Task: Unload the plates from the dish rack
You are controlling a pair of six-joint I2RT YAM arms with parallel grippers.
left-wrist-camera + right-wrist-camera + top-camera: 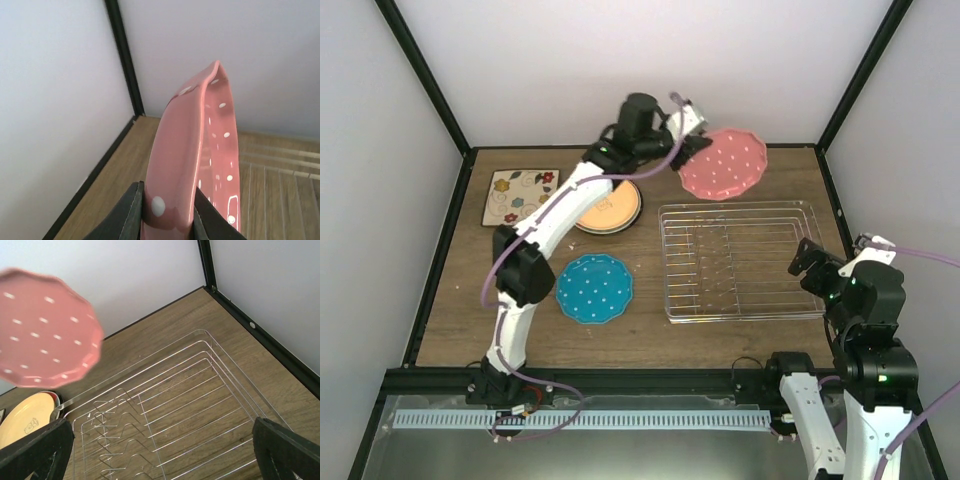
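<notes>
Spreading across the whole scene is a brown wooden desk (650, 340) inside a white-walled enclosure with black frame posts, seen from above. On its right half lies the dish rack (740, 262), a silver wire rectangle with low sides and rows of short upright tines, its long side running left to right. The left arm (550, 220), white with black joints, reaches from the near edge diagonally to the far middle of the desk. The right arm (865, 330) stays folded at the near right, beside the right end of the rack. Held in the air just beyond the far edge of the rack, close to the back wall, is a pink scalloped plate (723, 163) with white dots, tilted up on its edge. Left of the rack, on the wood, lies a teal polka-dot plate (594, 288), flat and near the left arm's elbow. Farther back lies an orange-yellow plate (610, 208), partly hidden by the left arm; a darker rim shows under its edge, though what that belongs to cannot be told. At the far left corner lies a square cream floral plate (520, 196), flat and apart from the others. The left pincer (168, 192) is narrow, its two dark fingers clamped on the rim of the pink plate, one on each face. The right pincer (160, 450) is wide, with nothing between its fingers, poised above the right end of the rack.
</notes>
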